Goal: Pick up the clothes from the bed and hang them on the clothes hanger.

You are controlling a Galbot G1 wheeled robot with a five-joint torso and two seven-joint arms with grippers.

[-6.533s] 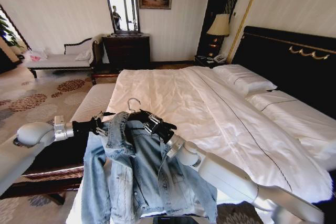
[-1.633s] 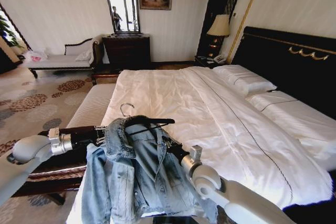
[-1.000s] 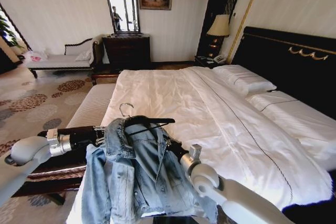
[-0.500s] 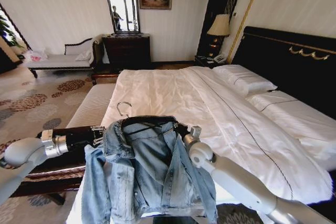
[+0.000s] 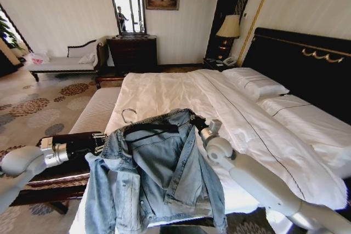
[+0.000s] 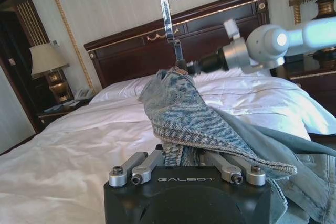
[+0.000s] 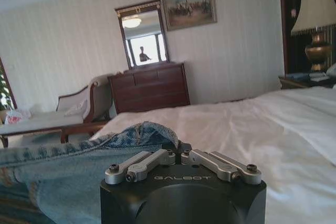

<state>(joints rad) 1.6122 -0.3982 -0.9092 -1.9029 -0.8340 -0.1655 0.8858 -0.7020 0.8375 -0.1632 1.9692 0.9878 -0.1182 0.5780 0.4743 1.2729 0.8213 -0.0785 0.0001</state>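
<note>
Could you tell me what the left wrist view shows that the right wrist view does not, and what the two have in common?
Left wrist view alone: the hanger's silver hook upright above the denim jacket, the right pincer at the jacket's top, and the dark headboard. Right wrist view alone: the mirror, painting, dresser and chaise. Both share denim bunched at the camera's own pincer and the bed's white sheets.

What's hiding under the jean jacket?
Under the denim jacket a black hanger peeks out, its silver hook sticking up. Both tools, left and right, go into the cloth. The hanger's left end and the tools' fingertips are covered.
</note>
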